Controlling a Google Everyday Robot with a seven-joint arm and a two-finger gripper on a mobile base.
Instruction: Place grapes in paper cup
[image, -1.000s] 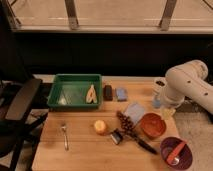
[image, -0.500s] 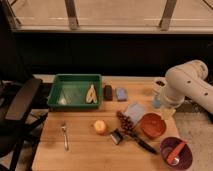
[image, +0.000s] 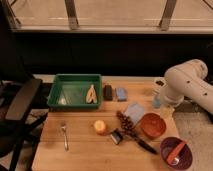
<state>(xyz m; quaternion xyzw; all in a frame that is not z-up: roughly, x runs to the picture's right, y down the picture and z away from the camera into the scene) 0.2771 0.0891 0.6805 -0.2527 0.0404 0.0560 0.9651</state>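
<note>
The grapes (image: 125, 123), a dark reddish-purple bunch, lie on the wooden table (image: 80, 150) just left of the orange bowl (image: 152, 125). My white arm (image: 187, 85) reaches in from the right. Its gripper (image: 165, 106) hangs at the arm's lower end, above and right of the orange bowl and right of the grapes. It stands open, holds nothing, and is largely hidden by the arm.
A black-handled peeler (image: 135, 141) lies below the grapes. Also on the table are an orange fruit (image: 100, 126), a fork (image: 64, 136), a green tray (image: 75, 91), a blue sponge (image: 121, 93) and a purple bowl (image: 176, 152). A black chair (image: 20, 102) stands at left.
</note>
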